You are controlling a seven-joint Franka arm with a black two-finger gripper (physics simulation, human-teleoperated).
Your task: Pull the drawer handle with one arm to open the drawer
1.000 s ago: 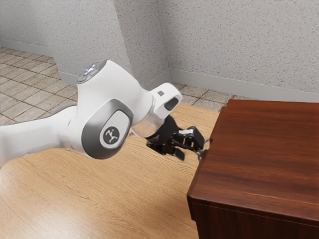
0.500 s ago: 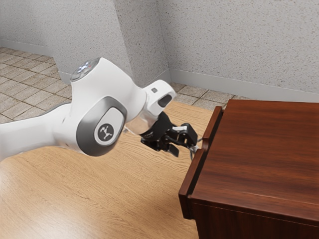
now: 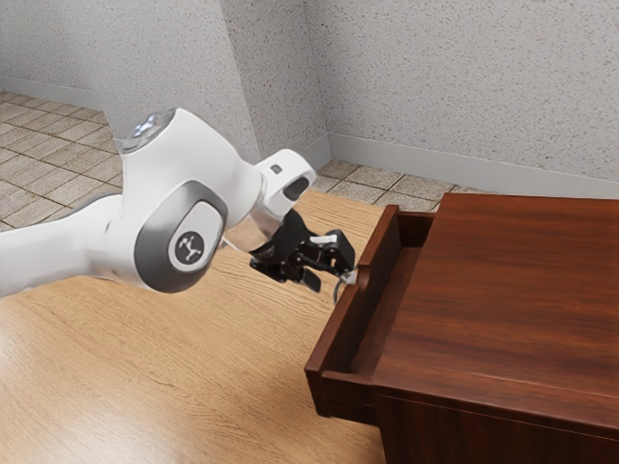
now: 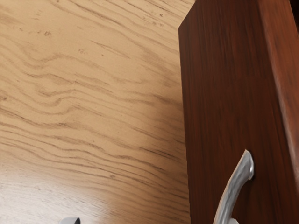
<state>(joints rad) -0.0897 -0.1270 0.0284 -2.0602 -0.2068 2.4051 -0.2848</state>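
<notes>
Wooden surface (image 3: 145, 377) — handle (image 3: 345, 280) just beside gripper (image 3: 329, 271)

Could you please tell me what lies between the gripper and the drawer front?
Only the silver handle, mounted on the drawer front; the exterior view shows the gripper right at it.

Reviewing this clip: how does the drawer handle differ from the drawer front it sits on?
The drawer handle is silvery metal; the drawer front is dark reddish wood. The handle is a slim curved bar; the front is a broad flat panel. Both stand out from the cabinet.
</notes>
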